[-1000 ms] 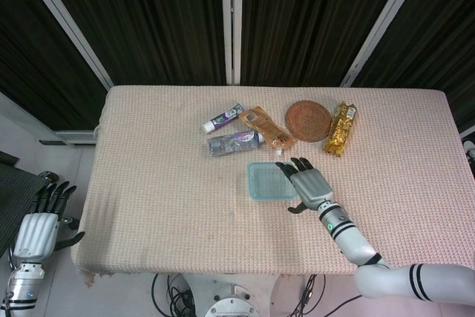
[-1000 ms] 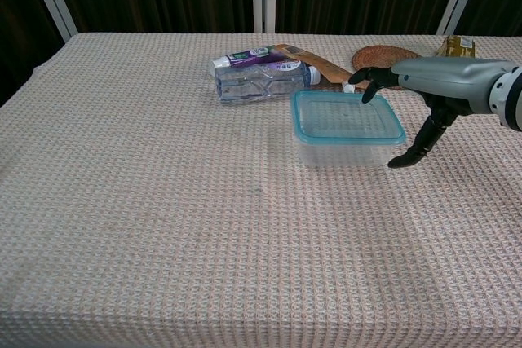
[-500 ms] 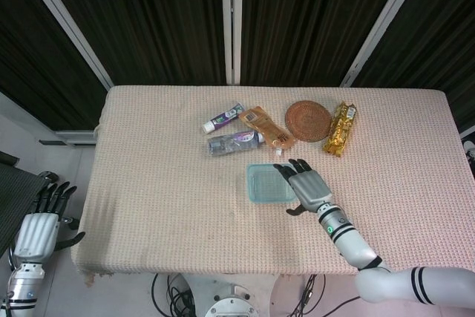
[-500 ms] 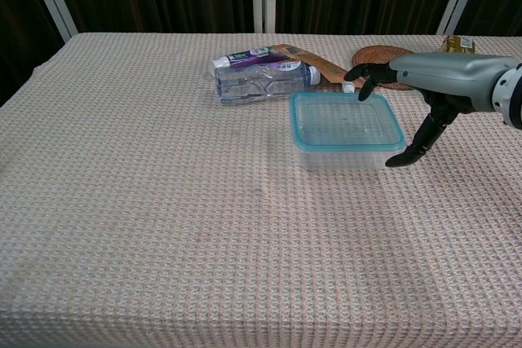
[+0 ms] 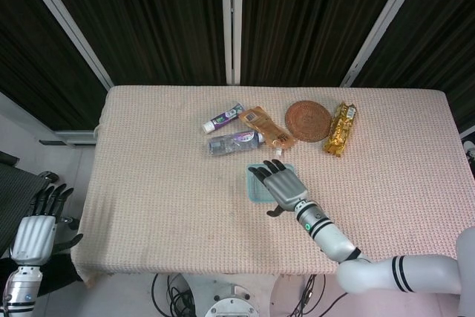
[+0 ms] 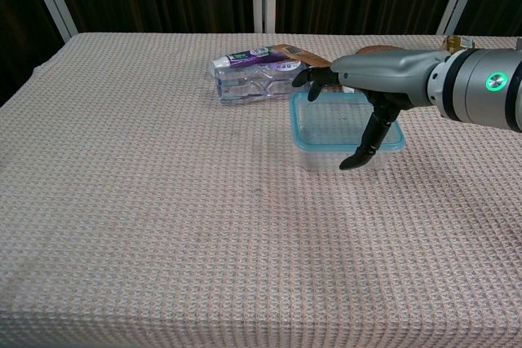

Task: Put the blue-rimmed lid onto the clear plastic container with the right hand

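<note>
Our right hand (image 6: 371,87) has slid left over the blue-rimmed lid (image 6: 326,128) — fingers spread flat, gripping nothing — which sits on the clear plastic container (image 6: 314,155); we judge it ready to press.

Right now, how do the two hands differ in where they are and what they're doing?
The right hand is stretched flat above the blue-rimmed lid, which sits on the clear plastic container; the left hand hangs off the table's left edge. The right hand's fingers point toward the water bottle; the left hand's point upward. Both hold nothing, fingers apart.
</note>
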